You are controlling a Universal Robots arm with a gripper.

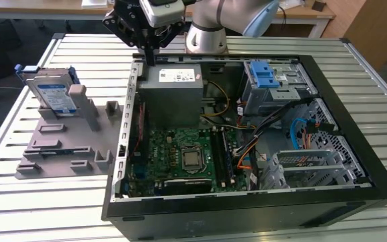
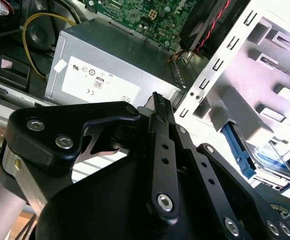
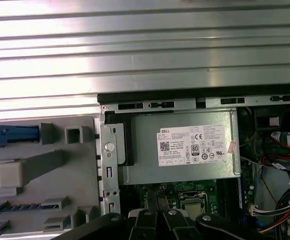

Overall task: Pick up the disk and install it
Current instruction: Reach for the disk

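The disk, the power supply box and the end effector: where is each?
disk (image 1: 54, 96), exterior view, on its blue-and-white label.
power supply box (image 1: 175, 76), exterior view, on its stickered top face.
end effector (image 1: 151, 60), exterior view, at its fingertips.

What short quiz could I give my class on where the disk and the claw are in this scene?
1. True or false: the claw is holding the disk.
2. The disk stands: A) inside the computer case; B) in the grey holder outside the computer case; C) in the claw.
3. Which boxy part in the computer case is the claw nearest to?
Key: 1 false; 2 B; 3 the power supply.
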